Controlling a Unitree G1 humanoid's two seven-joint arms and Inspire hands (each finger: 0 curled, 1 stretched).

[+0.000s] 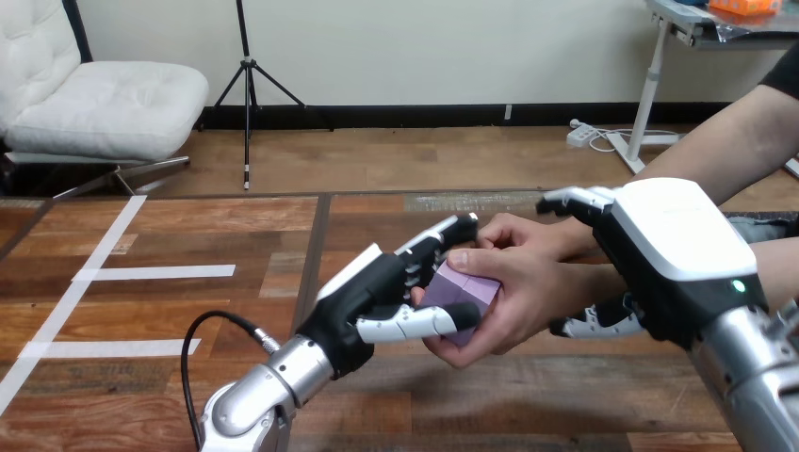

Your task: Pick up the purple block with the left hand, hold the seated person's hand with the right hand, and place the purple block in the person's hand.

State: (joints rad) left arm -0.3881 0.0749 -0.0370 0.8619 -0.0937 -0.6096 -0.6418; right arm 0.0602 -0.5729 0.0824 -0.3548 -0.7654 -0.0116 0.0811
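Observation:
The purple block [460,288] is held above the table's middle. My left hand [372,301] is open around it, thumb along its near lower side and fingers [436,243] behind it. The person's hand [528,297] cups the block from the right and below, its thumb resting on the block's top. My right hand [660,250] is open round the person's wrist, with fingers [573,200] over the top and thumb [592,323] underneath. Most of the wrist is hidden behind its white shell.
The person's other forearm [730,141] comes in from the upper right, passing behind my right hand. White tape strips [155,272] mark the wooden table [236,217] at the left. A black cable [201,344] loops beside my left forearm.

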